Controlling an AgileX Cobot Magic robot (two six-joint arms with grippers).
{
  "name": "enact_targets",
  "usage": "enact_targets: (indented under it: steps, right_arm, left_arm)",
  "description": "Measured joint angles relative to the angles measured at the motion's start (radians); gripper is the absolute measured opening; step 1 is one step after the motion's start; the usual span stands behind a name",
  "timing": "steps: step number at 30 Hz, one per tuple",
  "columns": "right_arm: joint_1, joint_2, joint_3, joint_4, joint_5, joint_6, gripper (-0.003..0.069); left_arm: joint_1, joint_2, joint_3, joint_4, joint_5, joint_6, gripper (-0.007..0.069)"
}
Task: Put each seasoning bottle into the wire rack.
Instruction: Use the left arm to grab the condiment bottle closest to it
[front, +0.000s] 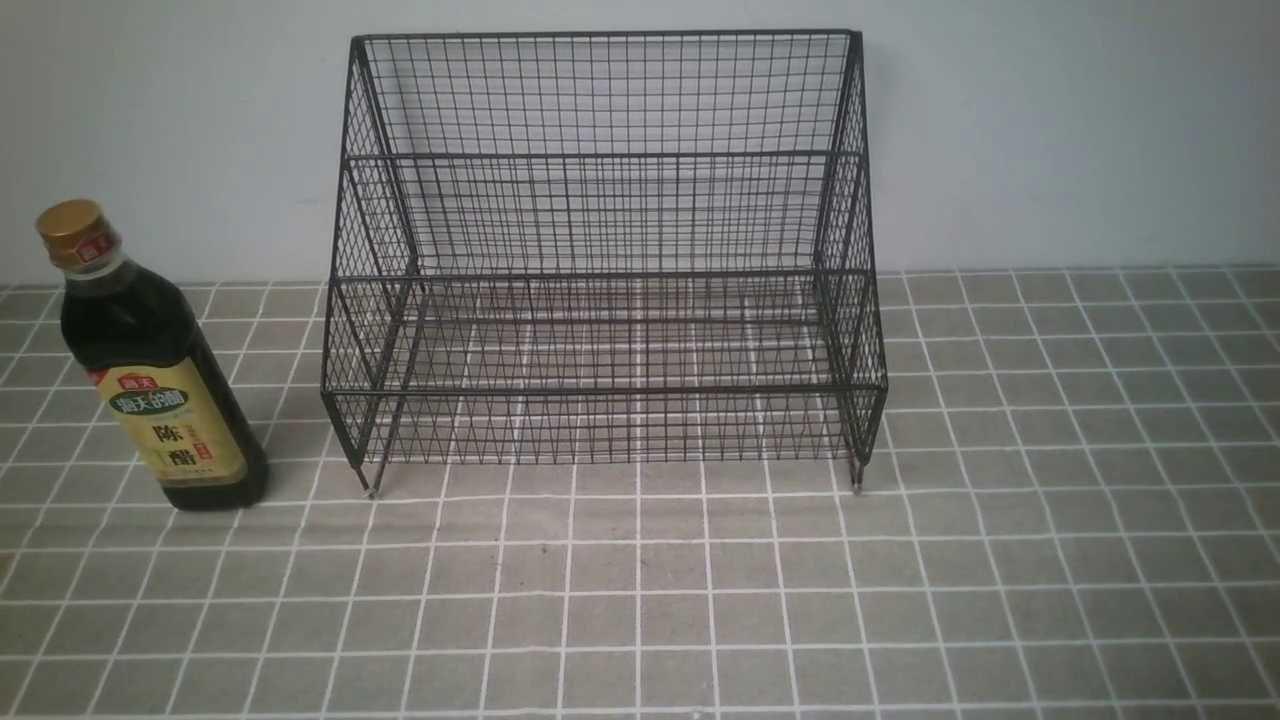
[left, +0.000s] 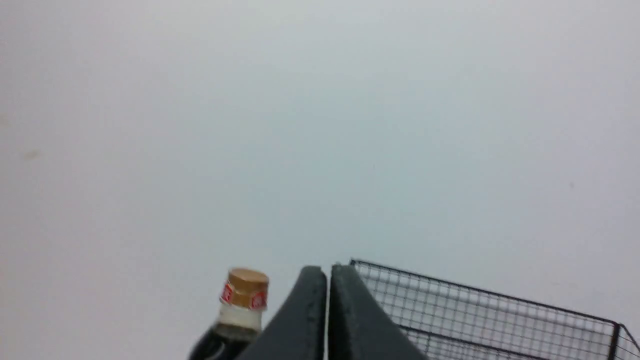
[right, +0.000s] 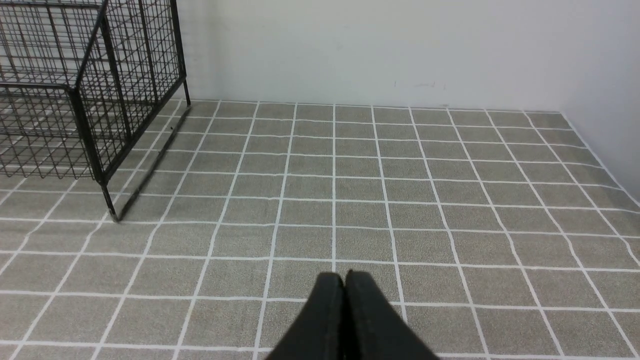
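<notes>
The vinegar bottle (front: 150, 370) stands upright at the left of the front view, near the empty black wire rack (front: 605, 260) in the middle. The left gripper (left: 327, 270) and right gripper (right: 344, 276) are both pressed together, holding nothing.

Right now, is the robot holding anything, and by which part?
Nothing is held. The left tool and the right tool are shut, empty; the seasoning bottle stands free beside the wire rack.

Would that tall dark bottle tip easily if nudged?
Probably: the seasoning bottle is tall on a narrow base, so a high push may topple it. Filled nearly to the neck, it likely feels heavy.
</notes>
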Motion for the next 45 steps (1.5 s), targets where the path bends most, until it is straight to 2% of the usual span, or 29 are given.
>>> enact_targets:
  steps: [5, 10, 14, 15, 19, 21, 23, 24, 25, 32, 36, 42, 43, 44, 45]
  right_arm:
    - [0.000, 0.000, 0.000, 0.000, 0.000, 0.000, -0.0015]
    - [0.000, 0.000, 0.000, 0.000, 0.000, 0.000, -0.0015]
    - [0.000, 0.000, 0.000, 0.000, 0.000, 0.000, -0.0015]
    - [0.000, 0.000, 0.000, 0.000, 0.000, 0.000, -0.0015]
    - [0.000, 0.000, 0.000, 0.000, 0.000, 0.000, -0.0015]
    - [0.000, 0.000, 0.000, 0.000, 0.000, 0.000, -0.0015]
    - [0.000, 0.000, 0.000, 0.000, 0.000, 0.000, -0.0015]
    - [0.000, 0.000, 0.000, 0.000, 0.000, 0.000, -0.0015]
    - [0.000, 0.000, 0.000, 0.000, 0.000, 0.000, -0.0015]
    - [0.000, 0.000, 0.000, 0.000, 0.000, 0.000, -0.0015]
    - [0.000, 0.000, 0.000, 0.000, 0.000, 0.000, -0.0015]
    - [0.000, 0.000, 0.000, 0.000, 0.000, 0.000, -0.0015]
    - [0.000, 0.000, 0.000, 0.000, 0.000, 0.000, -0.0015]
    - [0.000, 0.000, 0.000, 0.000, 0.000, 0.000, -0.0015]
    - [0.000, 0.000, 0.000, 0.000, 0.000, 0.000, -0.0015]
  left_arm:
    - [0.000, 0.248, -0.113, -0.001, 0.015, 0.037, -0.0004]
    - [0.000, 0.576, -0.296, -0.001, 0.022, 0.048, 0.0073]
    - [0.000, 0.786, -0.421, -0.005, 0.022, 0.103, 0.0232]
    - [0.000, 0.836, -0.452, -0.016, 0.022, 0.125, 0.0293]
    - [0.000, 0.963, -0.534, -0.106, -0.006, 0.217, 0.0469]
    - [0.000, 1.036, -0.576, -0.191, -0.053, 0.277, 0.0558]
    - [0.000, 1.066, -0.591, -0.220, -0.073, 0.305, 0.0579]
    - [0.000, 1.111, -0.613, -0.257, -0.102, 0.357, 0.0608]
    - [0.000, 1.151, -0.631, -0.284, -0.121, 0.407, 0.0617]
    - [0.000, 1.317, -0.698, -0.422, -0.206, 0.560, 0.0623]
    - [0.000, 1.375, -0.712, -0.492, -0.250, 0.590, 0.0611]
    - [0.000, 1.449, -0.720, -0.498, -0.270, 0.596, 0.0528]
    - [0.000, 1.453, -0.721, -0.495, -0.271, 0.596, 0.0505]
    - [0.000, 1.461, -0.721, -0.481, -0.271, 0.595, 0.0442]
    - [0.000, 1.464, -0.721, -0.474, -0.270, 0.591, 0.0412]
